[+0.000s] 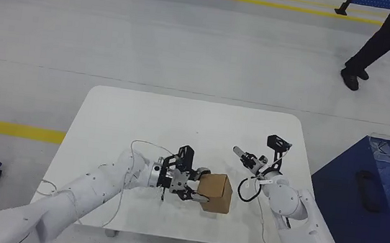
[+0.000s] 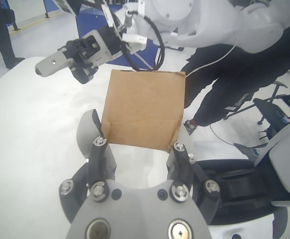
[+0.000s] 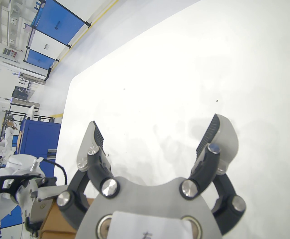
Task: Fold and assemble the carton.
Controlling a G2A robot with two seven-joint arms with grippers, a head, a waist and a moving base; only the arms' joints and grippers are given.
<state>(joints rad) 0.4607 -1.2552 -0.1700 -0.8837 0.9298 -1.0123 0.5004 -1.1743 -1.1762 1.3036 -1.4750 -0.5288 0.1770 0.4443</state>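
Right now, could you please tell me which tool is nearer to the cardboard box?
Left. The left tool grips the box by one end; the right tool hangs open off its other end, not touching.

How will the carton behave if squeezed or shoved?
Carton is thin folded cardboard, likely light, so a push probably slides it on the smooth table. Frayed edges suggest its walls may buckle under the left gripper.

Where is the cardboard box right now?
In the top view, the carton sits near the table's near edge, between the fingers of the left gripper, the right gripper close by.
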